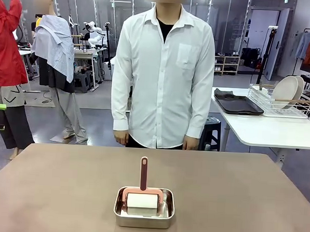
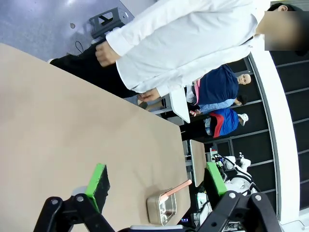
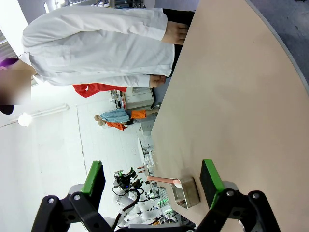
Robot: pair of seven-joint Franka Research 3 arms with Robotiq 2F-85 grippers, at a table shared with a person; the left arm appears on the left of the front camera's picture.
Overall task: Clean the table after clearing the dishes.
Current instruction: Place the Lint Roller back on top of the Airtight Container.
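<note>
Front camera facing the person [image 1: 162,69] across the table [image 1: 62,194]; rolled wrist cameras high above it.

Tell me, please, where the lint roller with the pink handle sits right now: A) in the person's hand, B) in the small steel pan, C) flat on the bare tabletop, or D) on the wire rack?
B: the lint roller rests in the steel pan on the table, handle pointing toward the person.

A grey floor [image 1: 92,120] is stretching behind. At three o'clock, a white side table [image 1: 268,130] is carrying a white wire rack [image 1: 280,104] and dark trays [image 1: 236,104]. Glass partitions [image 1: 113,15] are lining twelve o'clock.
</note>
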